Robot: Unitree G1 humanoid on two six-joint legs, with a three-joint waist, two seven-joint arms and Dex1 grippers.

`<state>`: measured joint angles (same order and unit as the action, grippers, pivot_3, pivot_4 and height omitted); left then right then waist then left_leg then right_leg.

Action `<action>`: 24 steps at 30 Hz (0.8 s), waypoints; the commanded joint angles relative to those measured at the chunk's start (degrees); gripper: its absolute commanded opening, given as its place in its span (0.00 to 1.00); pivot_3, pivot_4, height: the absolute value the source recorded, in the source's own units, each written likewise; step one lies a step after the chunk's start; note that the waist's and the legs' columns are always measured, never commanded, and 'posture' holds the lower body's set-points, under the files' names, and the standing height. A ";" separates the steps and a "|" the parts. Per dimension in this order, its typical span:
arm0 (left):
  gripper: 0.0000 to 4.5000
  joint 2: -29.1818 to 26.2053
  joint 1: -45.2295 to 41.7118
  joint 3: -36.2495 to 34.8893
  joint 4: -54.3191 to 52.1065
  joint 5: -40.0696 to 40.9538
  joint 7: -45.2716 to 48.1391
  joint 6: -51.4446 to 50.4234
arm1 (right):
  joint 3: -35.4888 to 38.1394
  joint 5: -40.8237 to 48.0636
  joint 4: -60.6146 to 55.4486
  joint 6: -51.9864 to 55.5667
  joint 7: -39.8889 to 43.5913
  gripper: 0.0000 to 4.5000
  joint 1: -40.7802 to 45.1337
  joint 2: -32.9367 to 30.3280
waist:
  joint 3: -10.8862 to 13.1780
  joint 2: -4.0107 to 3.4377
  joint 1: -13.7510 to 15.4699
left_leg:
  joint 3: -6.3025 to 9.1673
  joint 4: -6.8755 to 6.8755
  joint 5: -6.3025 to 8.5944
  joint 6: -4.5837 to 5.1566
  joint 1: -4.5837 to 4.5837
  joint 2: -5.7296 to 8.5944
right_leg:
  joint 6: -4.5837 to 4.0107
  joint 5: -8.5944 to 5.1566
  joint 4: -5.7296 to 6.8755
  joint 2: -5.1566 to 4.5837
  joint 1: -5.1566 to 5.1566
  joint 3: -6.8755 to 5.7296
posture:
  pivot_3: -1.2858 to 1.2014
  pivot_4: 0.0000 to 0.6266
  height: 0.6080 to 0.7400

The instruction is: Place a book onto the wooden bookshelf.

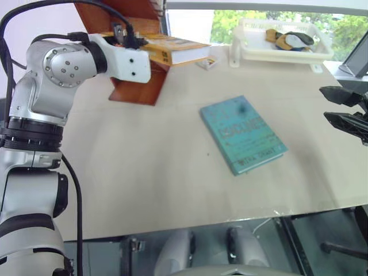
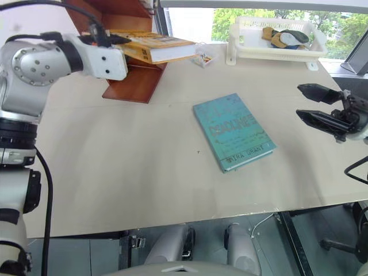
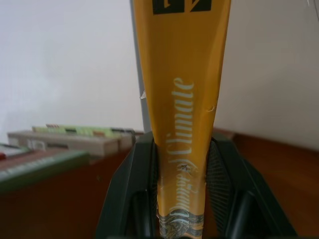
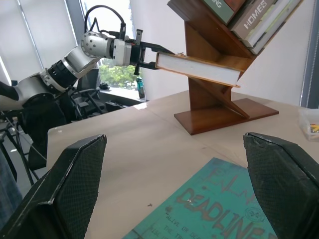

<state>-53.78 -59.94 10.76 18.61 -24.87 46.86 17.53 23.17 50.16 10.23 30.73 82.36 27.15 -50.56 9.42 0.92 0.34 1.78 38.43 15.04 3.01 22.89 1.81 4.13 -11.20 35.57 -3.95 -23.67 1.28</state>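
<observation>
I note the left hand (image 4: pixel 141 50) clamped on the book (image 2: pixel 154 46), held tilted against the wooden bookshelf (image 4: pixel 219 79); release remains. My right hand (image 2: pixel 315 105) hangs open over the tabletop (image 1: pixel 161 172), beside the teal book (image 1: pixel 242 133).

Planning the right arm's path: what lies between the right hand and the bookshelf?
The flat teal book, on the pale table, in the eye views.

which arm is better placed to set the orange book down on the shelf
Left. Its tool is shut on the book, which already reaches a slanted panel of the wooden bookshelf. The right tool is open over the table's right side, to the right of the teal book.
</observation>
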 commanded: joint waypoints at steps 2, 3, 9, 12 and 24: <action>0.30 -2.25 -2.01 -1.60 0.65 -2.08 -1.60 -1.71 | 0.96 -0.05 -0.53 -1.44 1.05 1.00 1.07 0.18 | 0.00 0.00 0.06 | 0.00 0.00 0.00 0.00 0.00 0.01 | 0.00 0.00 0.01 -0.01 0.00 0.00 | 0.52 0.24 1.00; 0.30 -2.55 -2.41 -1.57 1.69 -2.23 -1.63 -1.50 | 1.09 -0.07 -0.64 -1.49 1.07 1.00 0.85 0.29 | 0.00 0.00 0.08 | 0.01 0.00 0.00 0.00 0.00 0.01 | 0.00 0.00 0.00 -0.01 0.00 0.00 | 0.52 0.24 1.00; 0.30 -3.43 -6.90 0.92 11.77 -6.21 -4.09 -0.35 | 2.40 0.30 -1.55 -1.98 0.30 1.00 -0.89 1.16 | 0.00 0.00 -0.03 | 0.00 -0.01 0.00 0.00 -0.01 0.01 | 0.00 0.00 0.03 0.02 0.00 -0.01 | 0.52 0.24 1.00; 0.30 -2.40 -10.71 2.68 17.21 -9.01 -6.80 0.72 | 2.42 0.27 -2.85 -2.35 -0.34 1.00 -2.00 2.11 | 0.00 0.00 0.04 | -0.01 0.01 0.00 0.00 -0.01 0.02 | 0.00 0.00 0.08 0.02 -0.01 0.00 | 0.52 0.24 1.00; 0.59 -1.17 -16.93 7.34 27.26 -11.80 -7.98 2.94 | 4.06 0.44 -5.25 -2.54 -1.92 1.00 -4.73 2.26 | 0.01 0.00 -1.35 | 0.00 0.05 -0.02 -0.03 -0.10 -0.03 | 0.01 0.00 0.28 0.09 -0.01 0.03 | 0.52 0.24 1.00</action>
<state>-53.94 -74.35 18.63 45.93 -36.15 39.92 20.63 25.47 49.76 7.15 28.78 80.65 22.29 -47.81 9.43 0.92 -1.01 1.77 38.48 15.02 2.99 22.79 1.77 4.14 -11.20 35.83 -3.85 -23.68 1.33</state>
